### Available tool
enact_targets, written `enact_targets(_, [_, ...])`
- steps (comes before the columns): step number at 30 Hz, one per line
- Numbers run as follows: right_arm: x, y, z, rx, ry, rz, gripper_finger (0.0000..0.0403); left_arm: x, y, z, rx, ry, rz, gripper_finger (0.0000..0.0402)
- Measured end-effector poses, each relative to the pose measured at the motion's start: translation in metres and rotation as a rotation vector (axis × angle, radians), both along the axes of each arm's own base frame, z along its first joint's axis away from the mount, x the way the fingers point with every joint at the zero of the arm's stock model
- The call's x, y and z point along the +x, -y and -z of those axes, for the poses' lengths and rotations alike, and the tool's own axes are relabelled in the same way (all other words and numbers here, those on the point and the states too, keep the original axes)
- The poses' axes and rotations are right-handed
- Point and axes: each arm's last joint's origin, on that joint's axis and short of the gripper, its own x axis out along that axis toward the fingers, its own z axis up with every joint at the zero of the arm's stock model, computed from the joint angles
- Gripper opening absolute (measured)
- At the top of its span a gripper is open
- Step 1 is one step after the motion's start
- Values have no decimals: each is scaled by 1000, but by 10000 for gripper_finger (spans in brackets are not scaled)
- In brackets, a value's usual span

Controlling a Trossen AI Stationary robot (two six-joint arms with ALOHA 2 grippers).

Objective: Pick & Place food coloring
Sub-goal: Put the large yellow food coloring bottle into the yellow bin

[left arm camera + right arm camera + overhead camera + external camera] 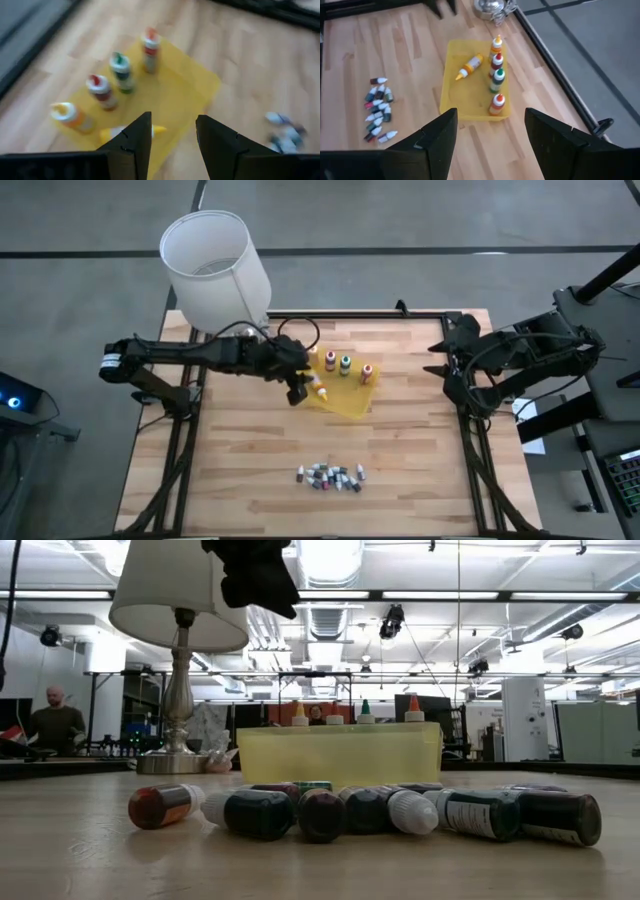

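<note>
A yellow tray (350, 395) lies at the table's middle. Several food coloring bottles stand upright on their bases in a row along its far side (497, 61), with red (100, 90) and green (120, 73) among them. One yellow bottle (470, 66) lies on its side in the tray. A cluster of tiny vials (330, 477) lies on the wood nearer the front edge. My left gripper (172, 145) hangs open above the tray's left edge (297, 392), over the lying bottle, with nothing between its fingers. My right gripper (490, 135) stands open, raised at the table's right edge (436, 360).
A white-shaded lamp (215, 270) stands at the far left corner, its metal base (178, 762) on the table. The vials (370, 812) lie in a line close to the low camera. A person (55, 722) sits far behind the table. Bare wood lies left and right of the tray.
</note>
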Motion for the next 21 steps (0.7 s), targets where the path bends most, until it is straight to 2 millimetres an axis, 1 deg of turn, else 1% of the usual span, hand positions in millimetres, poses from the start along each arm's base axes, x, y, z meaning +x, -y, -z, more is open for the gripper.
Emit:
enact_targets(3, [0, 1, 0, -21, 7, 19, 224, 0, -3, 5, -1, -44, 109, 128])
enact_targets(6, [0, 1, 0, -29, 10, 27, 224, 1, -11, 12, 35, -102, 198, 128])
enact_targets(11, [0, 1, -1, -24, 14, 33, 224, -2, -26, 26, 104, -234, 300, 128])
enact_targets(14, [0, 1, -1, -18, 17, 39, 224, 1, -34, 33, 137, -271, 340, 128])
enact_targets(21, [0, 1, -1, 10, 28, 67, 224, 12, -38, 48, 209, -328, 474, 128])
